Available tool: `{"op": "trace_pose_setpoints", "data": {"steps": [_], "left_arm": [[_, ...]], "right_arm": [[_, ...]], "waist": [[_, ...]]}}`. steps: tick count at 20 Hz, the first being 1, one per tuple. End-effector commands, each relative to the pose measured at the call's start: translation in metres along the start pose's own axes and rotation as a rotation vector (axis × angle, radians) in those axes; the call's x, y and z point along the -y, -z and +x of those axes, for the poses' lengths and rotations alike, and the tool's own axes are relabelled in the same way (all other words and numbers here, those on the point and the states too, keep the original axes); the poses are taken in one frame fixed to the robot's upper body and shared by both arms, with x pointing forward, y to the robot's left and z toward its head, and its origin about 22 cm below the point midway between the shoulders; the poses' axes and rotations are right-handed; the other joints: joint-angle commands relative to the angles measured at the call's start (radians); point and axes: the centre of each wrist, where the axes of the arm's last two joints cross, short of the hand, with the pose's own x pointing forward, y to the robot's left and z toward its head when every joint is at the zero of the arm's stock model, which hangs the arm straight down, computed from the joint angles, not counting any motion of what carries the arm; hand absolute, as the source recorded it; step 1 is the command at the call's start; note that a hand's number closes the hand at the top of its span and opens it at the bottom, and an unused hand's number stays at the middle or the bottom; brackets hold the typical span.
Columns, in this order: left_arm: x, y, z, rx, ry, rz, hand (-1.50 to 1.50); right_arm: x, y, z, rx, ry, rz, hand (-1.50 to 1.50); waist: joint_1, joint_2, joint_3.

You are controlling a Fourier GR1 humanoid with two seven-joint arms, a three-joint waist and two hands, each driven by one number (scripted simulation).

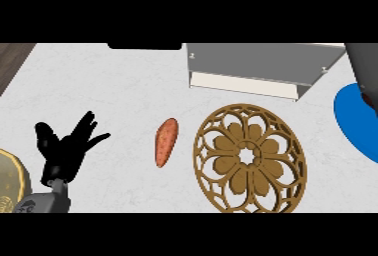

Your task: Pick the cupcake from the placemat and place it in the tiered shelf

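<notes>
Placemat (249, 159) bare | sweet potato (166, 142) beside it | left hand (65, 147) fingers spread, resting

A single head view looks steeply down on the pale worktop (111, 85), set above its near edge and facing toward the far edge. It sits close enough that the round brown placemat (249, 158) fills much of the middle. The grey tiered shelf (258, 67) at the far edge is cut by the frame's top. The left hand (68, 145) enters from the near edge at the left. A blue plate (354, 120) is cropped at the right edge.
</notes>
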Motion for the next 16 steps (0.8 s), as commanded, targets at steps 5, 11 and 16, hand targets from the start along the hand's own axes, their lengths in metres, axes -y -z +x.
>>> {"op": "trace_pose_setpoints", "data": {"steps": [5,11,16], "left_arm": [[-0.006,-0.008,-0.02,-0.063,0.003,0.01,0.0],[-0.005,0.0,-0.019,-0.078,0.014,-0.004,0.0],[-0.002,0.002,-0.01,-0.064,-0.005,0.004,0.0]], "right_arm": [[0.004,0.001,0.004,-0.074,0.189,-0.095,-1.5],[0.014,0.006,-0.012,-0.115,0.399,-0.144,-1.5],[0.023,0.007,-0.02,-0.125,0.585,-0.165,-1.5]], "waist": [[-0.001,0.002,-0.006],[-0.005,0.006,-0.006],[-0.009,0.004,-0.006]]}}
